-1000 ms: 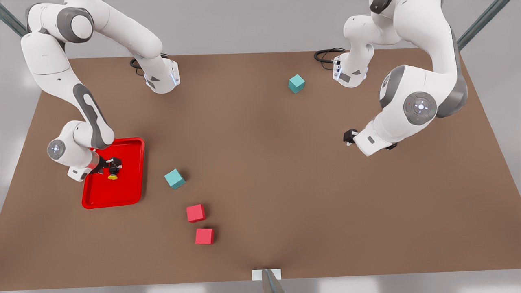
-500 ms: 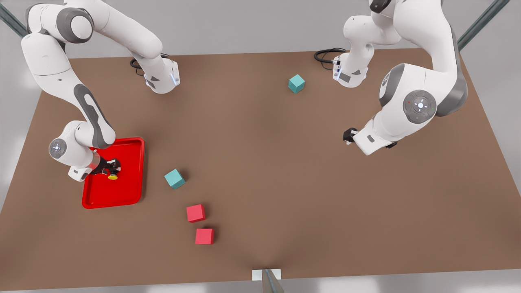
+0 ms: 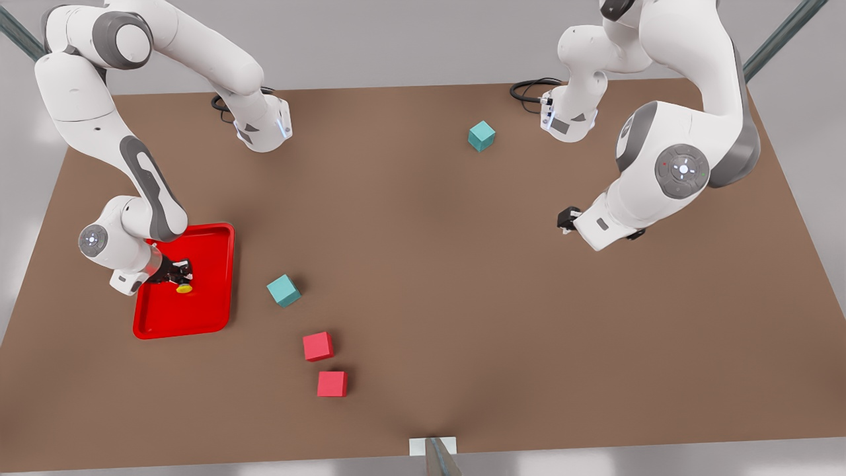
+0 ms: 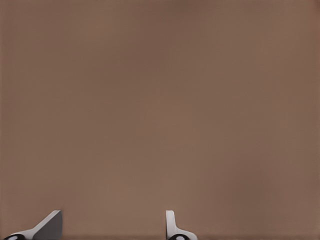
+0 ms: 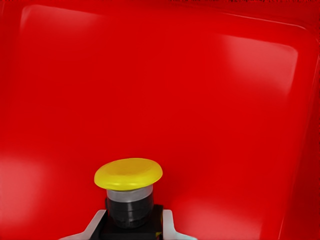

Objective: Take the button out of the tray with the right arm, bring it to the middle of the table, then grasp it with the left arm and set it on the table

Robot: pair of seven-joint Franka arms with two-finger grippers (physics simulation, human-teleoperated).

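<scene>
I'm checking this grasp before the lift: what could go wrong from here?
The right gripper has its fingers on the black body of the small yellow-capped button, low over the glossy red tray; such a small part could slip or twist on lifting. The left gripper, open, waits over the brown table, leaving little to grasp at handover.

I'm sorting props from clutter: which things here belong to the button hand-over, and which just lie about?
In the job:
- button, between the right claw fingers
- red tray under it
- table
- left claw, open, waiting above bare table

Lying about:
- two teal cubes
- two red cubes
</scene>
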